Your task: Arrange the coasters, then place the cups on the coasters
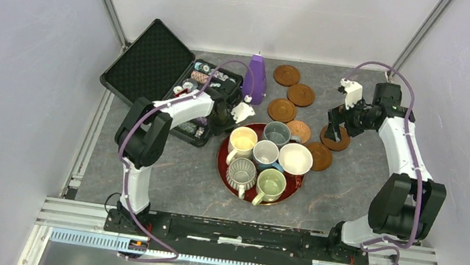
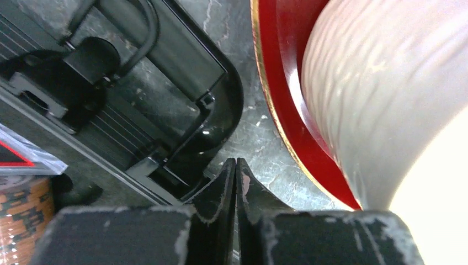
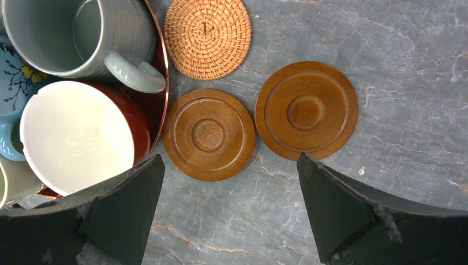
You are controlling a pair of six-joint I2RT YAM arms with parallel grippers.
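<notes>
left gripper [image 2: 236, 165] pinched shut on nothing, right gripper [image 3: 229, 159] gaping empty above grey marbled tabletop [image 3: 414, 83] between pale walls [image 1: 24, 43].

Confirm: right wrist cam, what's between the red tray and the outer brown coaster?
Another brown coaster, flat on the table, lies between the red tray and the outer brown coaster. Right wrist view shows it.

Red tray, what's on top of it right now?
Six mugs stand crowded on the red tray; the coasters lie on the table beside it. Anything flat beneath the mugs is hidden.
</notes>
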